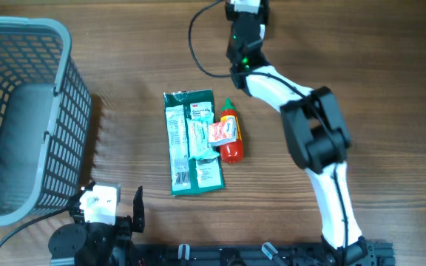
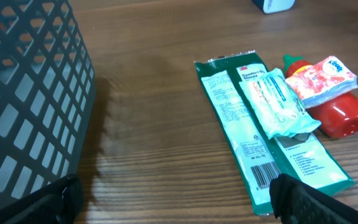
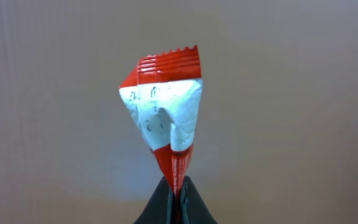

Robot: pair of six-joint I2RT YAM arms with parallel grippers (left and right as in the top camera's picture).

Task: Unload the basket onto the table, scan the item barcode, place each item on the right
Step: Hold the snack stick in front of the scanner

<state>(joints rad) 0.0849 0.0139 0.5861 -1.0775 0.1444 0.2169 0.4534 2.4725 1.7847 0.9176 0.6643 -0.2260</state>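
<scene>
On the desk (image 1: 139,59) sit a grey basket (image 1: 72,125) at the left and a green pack (image 1: 191,144) with a red bottle (image 1: 231,148) just beside it, the left claw (image 2: 176,199) gapes wide near the basket, and the right claw (image 3: 176,193) pinches a red-and-white sachet (image 3: 166,118) upright by its lower end.

Red-white sachet (image 3: 166,118), upright, creased, print seemingly blurred

Overhead: table (image 1: 124,59) seen straight down, far. Left wrist: low, near, aimed across at green package (image 2: 229,118); package, basket (image 2: 36,93) shared with overhead. Right wrist: close-up, red-white sachet (image 3: 166,118) framed.
</scene>
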